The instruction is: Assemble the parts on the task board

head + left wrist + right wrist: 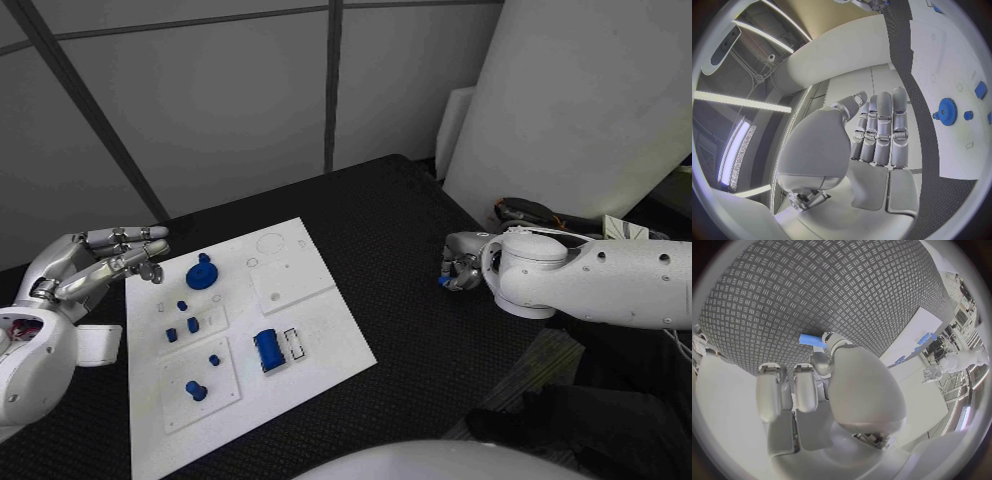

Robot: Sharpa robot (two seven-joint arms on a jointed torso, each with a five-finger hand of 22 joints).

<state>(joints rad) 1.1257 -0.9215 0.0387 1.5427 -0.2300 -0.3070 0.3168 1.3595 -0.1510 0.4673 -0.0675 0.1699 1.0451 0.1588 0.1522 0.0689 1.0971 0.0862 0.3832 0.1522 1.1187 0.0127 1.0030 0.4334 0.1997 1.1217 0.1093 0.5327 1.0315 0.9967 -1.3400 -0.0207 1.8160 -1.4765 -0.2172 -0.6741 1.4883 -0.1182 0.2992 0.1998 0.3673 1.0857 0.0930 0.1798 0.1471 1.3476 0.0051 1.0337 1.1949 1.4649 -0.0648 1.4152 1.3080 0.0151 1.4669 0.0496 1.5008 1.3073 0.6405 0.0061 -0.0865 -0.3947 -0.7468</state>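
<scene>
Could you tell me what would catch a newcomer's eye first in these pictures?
The white board in the middle of the black table, dotted with small blue pieces, above all a round blue gear near its far left corner. The left robot hand hovers open beside that corner. Off to the right, the right robot hand pinches a small blue piece over the bare table.

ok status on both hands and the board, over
Left hand open, fingers straight, at the white task board's edge. Right hand off the board, pinching a small blue part above the black table. Nothing in the way.
</scene>
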